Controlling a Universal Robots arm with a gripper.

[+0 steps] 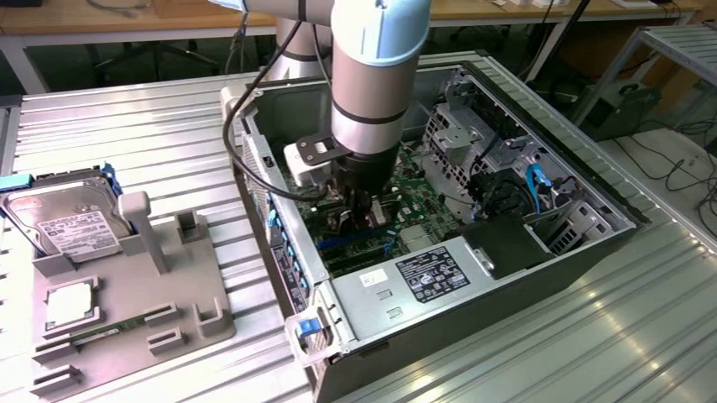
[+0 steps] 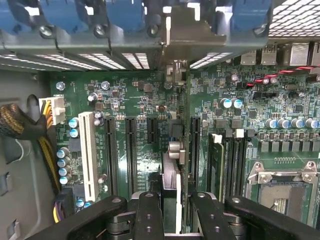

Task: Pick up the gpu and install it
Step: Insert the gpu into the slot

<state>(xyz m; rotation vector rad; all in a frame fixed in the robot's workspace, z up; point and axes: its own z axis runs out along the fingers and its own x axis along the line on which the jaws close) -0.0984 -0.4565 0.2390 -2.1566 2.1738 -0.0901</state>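
Note:
My gripper (image 1: 364,220) is down inside the open computer case (image 1: 583,180), over the green motherboard (image 1: 421,201). In the wrist view the gripper (image 2: 176,202) is shut on the gpu (image 2: 172,175), which I see edge-on between the two black fingers (image 2: 150,215). The card stands upright along a long black expansion slot (image 2: 194,145). Its silver end bracket (image 2: 182,37) reaches the rear slot openings of the case. Whether the card edge is pressed fully into the slot I cannot tell.
Other black slots (image 2: 131,150) and a white slot (image 2: 89,150) lie beside the card; memory slots (image 2: 227,165) and the CPU socket (image 2: 282,190) lie on its other side. A power supply (image 1: 426,277) fills the case's near end. A grey fixture (image 1: 134,294) holds a hard drive (image 1: 67,222) and a memory stick (image 1: 112,327).

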